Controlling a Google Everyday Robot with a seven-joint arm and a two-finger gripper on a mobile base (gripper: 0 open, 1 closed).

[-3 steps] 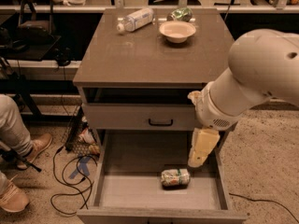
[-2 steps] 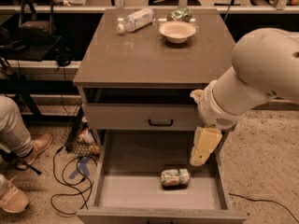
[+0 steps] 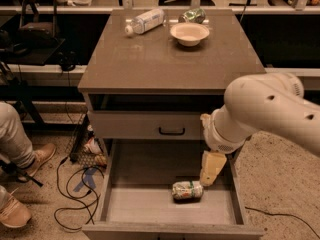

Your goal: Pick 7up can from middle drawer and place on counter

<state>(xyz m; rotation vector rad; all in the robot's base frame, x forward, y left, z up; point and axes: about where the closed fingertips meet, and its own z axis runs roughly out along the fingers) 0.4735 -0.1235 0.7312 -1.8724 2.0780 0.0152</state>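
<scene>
One 7up can (image 3: 187, 190); gripper (image 3: 208, 178) seemingly beside.

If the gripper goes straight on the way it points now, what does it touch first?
Probably the right end of the 7up can lying in the middle drawer; the gripper hangs just above it, depth unclear.

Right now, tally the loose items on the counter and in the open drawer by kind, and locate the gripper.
7up can: 1, in the middle drawer
bottle: 1, on the counter
bowl: 1
green packet: 1
Total: 4
The gripper hangs over the drawer, by the can's right end.
</scene>
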